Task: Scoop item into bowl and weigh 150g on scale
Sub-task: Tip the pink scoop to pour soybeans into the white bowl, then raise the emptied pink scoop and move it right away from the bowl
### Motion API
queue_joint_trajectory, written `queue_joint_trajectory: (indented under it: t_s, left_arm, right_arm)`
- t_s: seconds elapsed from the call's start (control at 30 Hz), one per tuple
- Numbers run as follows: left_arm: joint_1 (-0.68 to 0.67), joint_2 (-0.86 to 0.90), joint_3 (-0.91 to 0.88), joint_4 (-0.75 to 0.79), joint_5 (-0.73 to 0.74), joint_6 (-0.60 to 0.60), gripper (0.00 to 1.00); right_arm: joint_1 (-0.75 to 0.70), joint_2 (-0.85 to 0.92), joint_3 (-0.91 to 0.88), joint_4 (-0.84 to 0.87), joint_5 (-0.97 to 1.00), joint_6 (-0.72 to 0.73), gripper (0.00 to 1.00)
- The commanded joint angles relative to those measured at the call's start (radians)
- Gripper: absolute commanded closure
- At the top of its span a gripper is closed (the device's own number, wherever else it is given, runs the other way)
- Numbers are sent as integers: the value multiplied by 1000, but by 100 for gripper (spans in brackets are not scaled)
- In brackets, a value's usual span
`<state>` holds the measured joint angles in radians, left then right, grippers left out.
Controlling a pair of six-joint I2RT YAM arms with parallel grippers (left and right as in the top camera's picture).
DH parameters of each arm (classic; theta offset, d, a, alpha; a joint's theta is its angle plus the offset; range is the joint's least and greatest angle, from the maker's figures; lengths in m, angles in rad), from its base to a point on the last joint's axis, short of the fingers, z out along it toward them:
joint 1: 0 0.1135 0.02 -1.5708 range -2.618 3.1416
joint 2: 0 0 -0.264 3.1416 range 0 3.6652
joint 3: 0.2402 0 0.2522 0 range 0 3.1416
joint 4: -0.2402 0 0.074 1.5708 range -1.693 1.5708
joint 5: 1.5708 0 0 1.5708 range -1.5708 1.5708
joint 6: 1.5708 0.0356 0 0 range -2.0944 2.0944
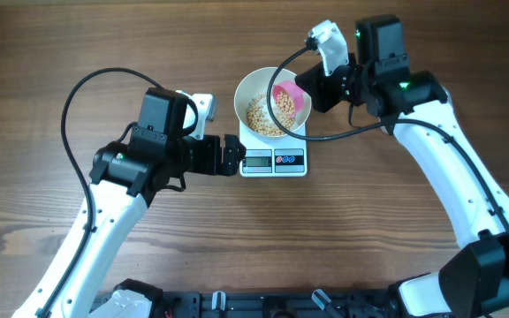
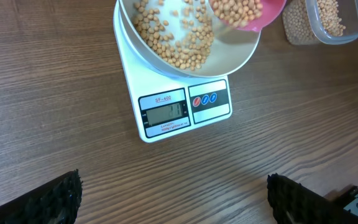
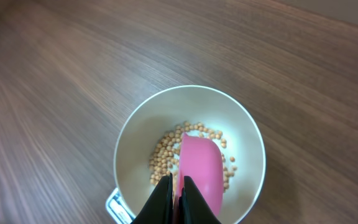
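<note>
Tan beans (image 1: pixel 259 115) lie loose in the deep white bowl (image 1: pixel 249 88), which sits upright on the small white scale (image 1: pixel 273 162), its display and buttons at six o'clock.

The desk (image 1: pixel 51 35) under me is a dark brown wood-grain surface that fills my overhead view from edge to edge, its grain running left to right. The finish looks matte, with paler streaks among darker bands. Light falls soft and even from above, leaving only faint shadows. In my right wrist view the left of the wood carries a pale sheen.
</note>
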<state>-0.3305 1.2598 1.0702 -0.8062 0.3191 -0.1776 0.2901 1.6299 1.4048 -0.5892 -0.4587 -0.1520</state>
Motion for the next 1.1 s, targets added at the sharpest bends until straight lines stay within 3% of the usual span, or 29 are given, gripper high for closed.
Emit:
queue_joint_trajectory:
  t_s: [0.0,0.33,0.77,1.07]
  left_arm:
    - [-4,3,-7,3,12,16,0]
    - [-4,3,-7,3,12,16,1]
    - [-4,3,-7,3,12,16,0]
    - [-4,3,-7,3,12,16,0]
  right_arm:
    - [45,-22,-2,10,81,-59,96]
    - [91,-22,-2,92,138,-61,95]
    - [135,-22,-2,151,204,-274,95]
    - [177,-22,-2,174,258,-321,95]
